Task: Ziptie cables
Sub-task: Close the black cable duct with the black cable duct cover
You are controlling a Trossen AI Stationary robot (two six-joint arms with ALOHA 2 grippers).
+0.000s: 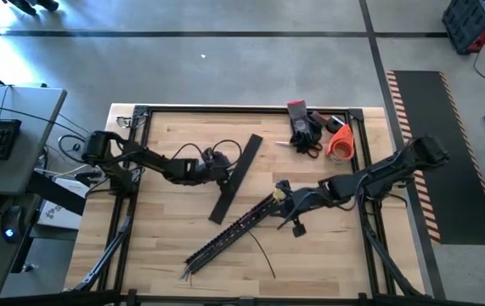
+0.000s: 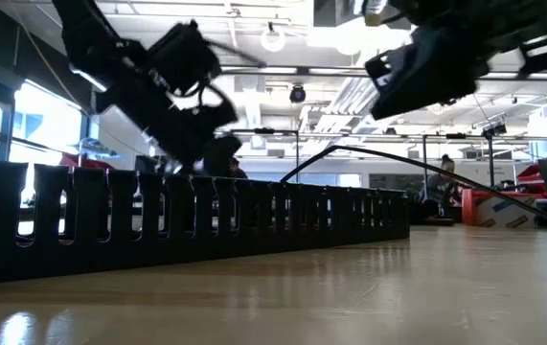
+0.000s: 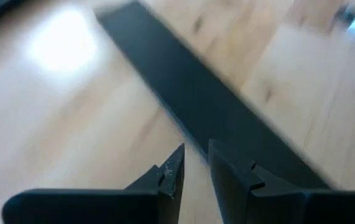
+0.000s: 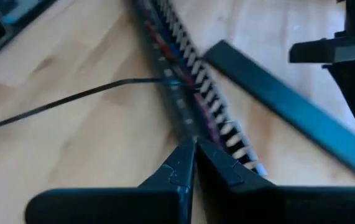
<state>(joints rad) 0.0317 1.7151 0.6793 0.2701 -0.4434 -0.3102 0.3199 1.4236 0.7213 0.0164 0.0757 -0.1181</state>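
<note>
A long black slotted duct lies slantwise on the table. Thin coloured cables run inside it, and their ends stick out at its near end. A thin black zip tie goes through the duct and arcs away over the wood. A flat black strip lies to the left of the duct. My right gripper is shut, above the duct's far end. My left gripper hovers over the flat strip, open by a narrow gap.
Black gloves, a red-handled tool and an orange roll sit at the table's far right corner. A black frame edges the table. Bare wood lies near the left and near-right edges. A person shows far behind.
</note>
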